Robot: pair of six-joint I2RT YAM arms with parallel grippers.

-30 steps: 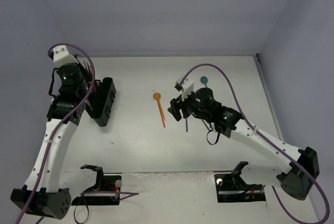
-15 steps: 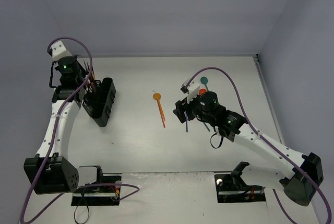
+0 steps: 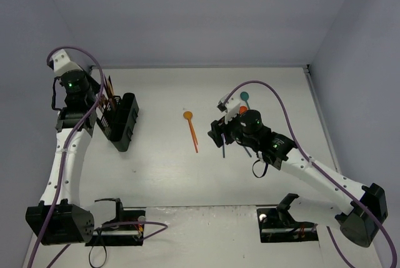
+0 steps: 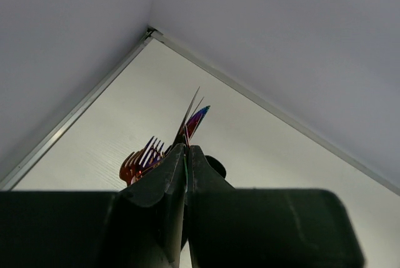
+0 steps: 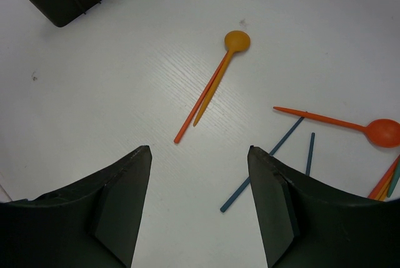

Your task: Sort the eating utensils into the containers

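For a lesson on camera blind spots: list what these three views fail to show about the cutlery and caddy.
Top view: the caddy is too small to tell its compartments or contents.
Top view: the right gripper covers much of the utensils under it.
Left wrist view: the left gripper blocks the caddy; only fork tines and thin tips poke out.
Right wrist view: utensil ends at lower right are cut off by the frame edge.

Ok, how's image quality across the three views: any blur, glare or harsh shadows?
Top external: even, soft light, faint shadows, nothing blurred. Left wrist: the dark jaws fill the bottom and look soft, while the fork tines beyond catch bright glints. Right wrist: the table and the orange spoon are crisp, no glare; the jaws are dark silhouettes.
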